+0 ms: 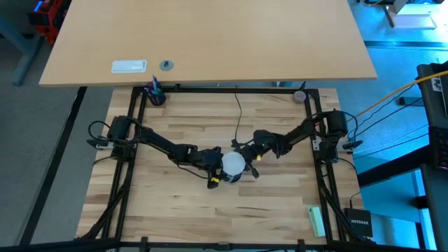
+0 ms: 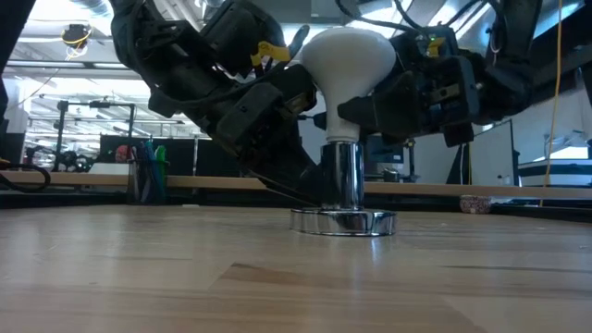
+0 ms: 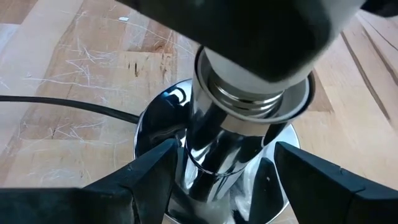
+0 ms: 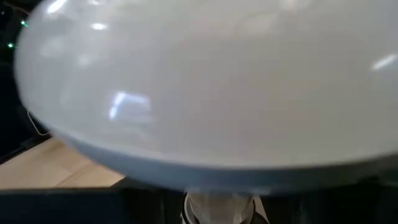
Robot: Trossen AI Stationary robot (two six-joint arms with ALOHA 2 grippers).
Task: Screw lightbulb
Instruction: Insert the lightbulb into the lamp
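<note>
The frosted white lightbulb [image 2: 347, 60] stands upright, its screw base in the top of a chrome socket [image 2: 340, 176]. The socket's round foot [image 2: 344, 222] rests on the wooden table at its middle. My left gripper [image 1: 212, 172] comes in from the table's left, slanting down, and is part open around the socket's stem. My right gripper [image 1: 246, 155] comes in about level from the right and is shut on the bulb below its dome. The dome [image 4: 199, 81] fills the right wrist view. A thin black cord [image 3: 68, 106] runs away from the socket. My left gripper has the socket's chrome stem [image 3: 214, 155] between its two fingers [image 3: 149, 180], one on each side, below the socket's cup. The fingers slant down from the table's left and lie across the upright stem. The socket's foot stays on the table. My right gripper pinches the lightbulb's narrow neck [image 2: 344, 116], just under the dome, between its two fingers [image 2: 375, 111]. The fingers come in about level from the table's right. The bulb stands upright with its base in the socket's top.
A cup with pens [image 1: 155, 94] stands at the far left corner and a small round thing [image 1: 299, 96] at the far right. A green flat object [image 1: 316, 220] lies near the right front. The cord [image 1: 238, 115] runs toward the far edge.
</note>
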